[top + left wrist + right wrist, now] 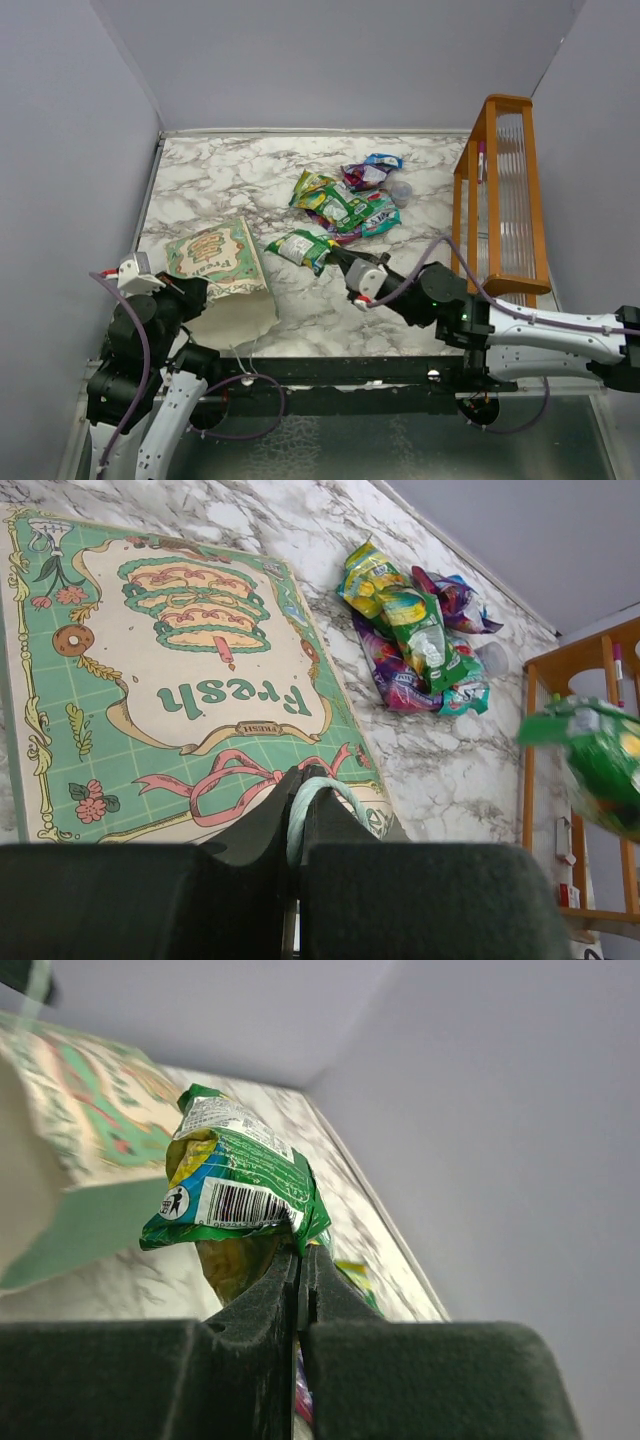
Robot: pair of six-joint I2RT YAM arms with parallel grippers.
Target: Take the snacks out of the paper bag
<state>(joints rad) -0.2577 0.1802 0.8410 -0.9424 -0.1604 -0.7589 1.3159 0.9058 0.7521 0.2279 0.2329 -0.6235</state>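
The green paper bag [218, 262] with its cream patterned front lies on the marble table at the left, its white mouth toward the near edge. It fills the left part of the left wrist view [170, 680]. My left gripper [298, 815] is shut on the bag's pale string handle [305, 800]. My right gripper [338, 258] is shut on the edge of a green snack packet [303, 247] and holds it just right of the bag. The packet shows in the right wrist view [235, 1185]. Several other snack packets [348, 200] lie in a pile at the back middle.
An orange wooden rack [505, 190] stands along the right side. A small clear plastic cup [401, 192] sits beside the snack pile. Grey walls enclose the table on three sides.
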